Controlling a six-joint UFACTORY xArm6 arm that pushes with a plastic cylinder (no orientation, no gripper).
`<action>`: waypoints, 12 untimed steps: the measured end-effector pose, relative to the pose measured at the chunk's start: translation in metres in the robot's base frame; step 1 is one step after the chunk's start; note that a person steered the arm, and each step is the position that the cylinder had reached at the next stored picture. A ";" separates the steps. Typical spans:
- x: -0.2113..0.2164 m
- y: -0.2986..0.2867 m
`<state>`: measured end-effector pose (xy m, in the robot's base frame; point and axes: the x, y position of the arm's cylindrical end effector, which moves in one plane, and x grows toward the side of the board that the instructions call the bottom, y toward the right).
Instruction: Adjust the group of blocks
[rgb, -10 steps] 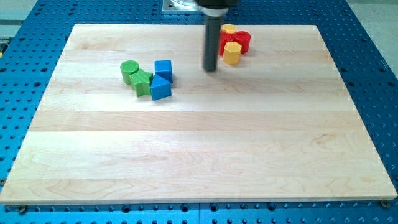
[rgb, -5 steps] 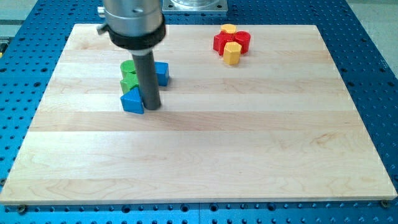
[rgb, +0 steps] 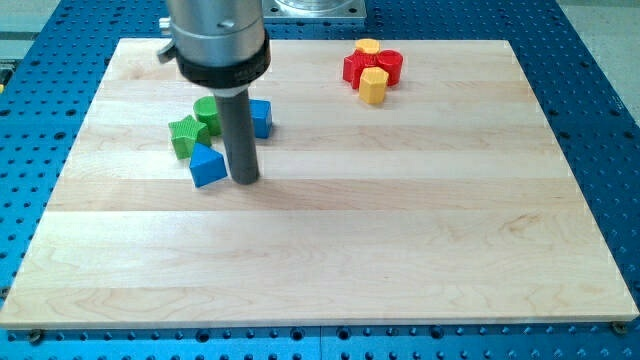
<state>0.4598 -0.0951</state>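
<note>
My tip (rgb: 245, 180) is moving on the board just right of a blue triangular block (rgb: 207, 166), close to it. A green star-shaped block (rgb: 186, 135) lies up-left of that blue block. A green round block (rgb: 208, 112) sits behind it, partly hidden by the rod. A blue cube (rgb: 260, 117) shows right of the rod, partly hidden. At the view's top right a second group stands: red blocks (rgb: 388, 66), a yellow block in front (rgb: 372, 86) and a yellow block behind (rgb: 367, 46).
The wooden board (rgb: 400, 240) lies on a blue perforated table (rgb: 610, 120). The arm's grey metal body (rgb: 215, 35) hangs over the board's upper left.
The tip swept from near the red and yellow group to the left group. The blue triangular block slid down-left, and the green star moved left. The tip is still moving.
</note>
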 end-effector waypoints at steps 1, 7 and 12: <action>0.011 -0.051; -0.047 -0.096; 0.062 -0.090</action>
<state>0.5215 -0.1848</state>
